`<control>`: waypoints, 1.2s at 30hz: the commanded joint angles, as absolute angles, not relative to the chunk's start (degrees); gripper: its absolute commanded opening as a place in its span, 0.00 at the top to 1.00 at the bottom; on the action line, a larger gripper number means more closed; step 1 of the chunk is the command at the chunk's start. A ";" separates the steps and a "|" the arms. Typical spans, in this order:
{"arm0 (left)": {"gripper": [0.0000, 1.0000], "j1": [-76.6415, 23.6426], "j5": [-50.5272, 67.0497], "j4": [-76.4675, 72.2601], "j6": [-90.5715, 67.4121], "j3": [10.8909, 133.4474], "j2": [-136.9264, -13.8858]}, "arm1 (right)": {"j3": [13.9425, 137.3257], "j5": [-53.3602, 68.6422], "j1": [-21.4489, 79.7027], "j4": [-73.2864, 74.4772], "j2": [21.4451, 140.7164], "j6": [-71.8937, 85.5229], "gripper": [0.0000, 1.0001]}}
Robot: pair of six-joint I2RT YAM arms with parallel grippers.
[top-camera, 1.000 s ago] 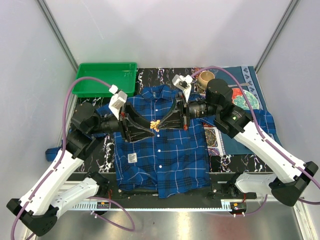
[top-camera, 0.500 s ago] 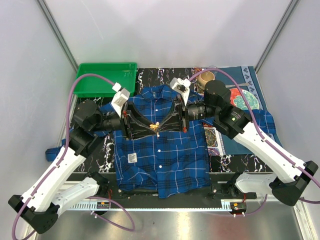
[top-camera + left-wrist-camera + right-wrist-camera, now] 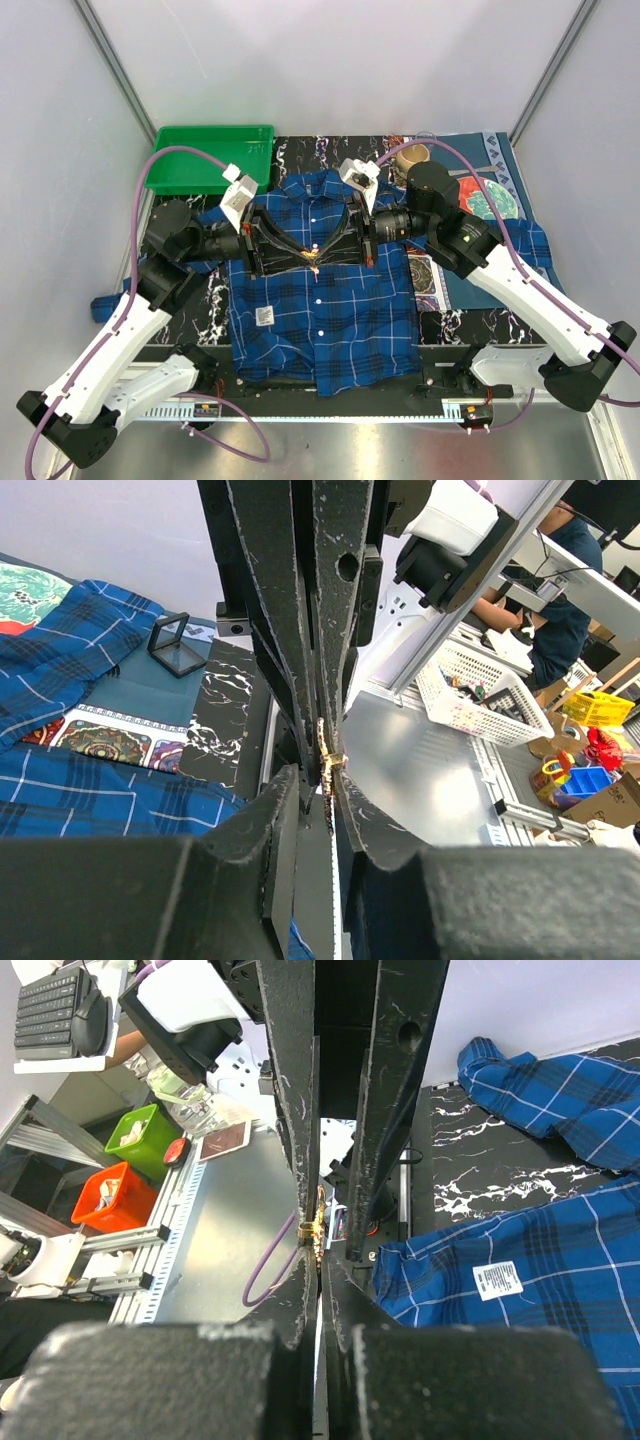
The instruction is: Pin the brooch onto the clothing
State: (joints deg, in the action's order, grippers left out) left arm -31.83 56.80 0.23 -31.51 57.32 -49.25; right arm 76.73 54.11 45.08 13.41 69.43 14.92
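The brooch (image 3: pixel 313 252), a tiny pale gold flower pin, hangs between my two grippers' tips just above the chest of the blue plaid shirt (image 3: pixel 320 310). The shirt lies flat and buttoned on the table. My left gripper (image 3: pixel 300 255) comes in from the left and my right gripper (image 3: pixel 326 252) from the right, tip to tip. The left wrist view shows the brooch (image 3: pixel 326 758) edge-on between narrow-set fingers. The right wrist view shows the brooch (image 3: pixel 312 1222) edge-on at the tips of nearly closed fingers. Both are shut on it.
A green tray (image 3: pixel 210 157) stands at the back left. A brown cup (image 3: pixel 411 155) and patterned mats (image 3: pixel 490 195) lie at the back right. The shirt's white label (image 3: pixel 263 315) lies on its left side.
Both grippers have moved together a little toward me and lower toward the shirt, with the brooch still between their tips. It now sits close over the button placket.
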 commanded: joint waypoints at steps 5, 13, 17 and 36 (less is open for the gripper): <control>0.84 -31.38 57.13 -0.18 -29.44 58.98 -49.57 | 78.49 53.88 45.97 11.52 69.43 15.20 1.00; 0.73 -31.38 57.13 1.23 -28.21 58.19 -48.87 | 79.01 53.26 46.05 10.90 69.96 15.64 1.00; 0.80 -31.38 56.95 0.70 -28.48 58.36 -48.87 | 78.93 53.53 46.05 10.72 69.87 15.82 1.00; 1.00 -31.46 56.78 0.35 -27.60 56.86 -48.96 | 80.51 52.47 46.23 6.68 72.16 18.90 1.00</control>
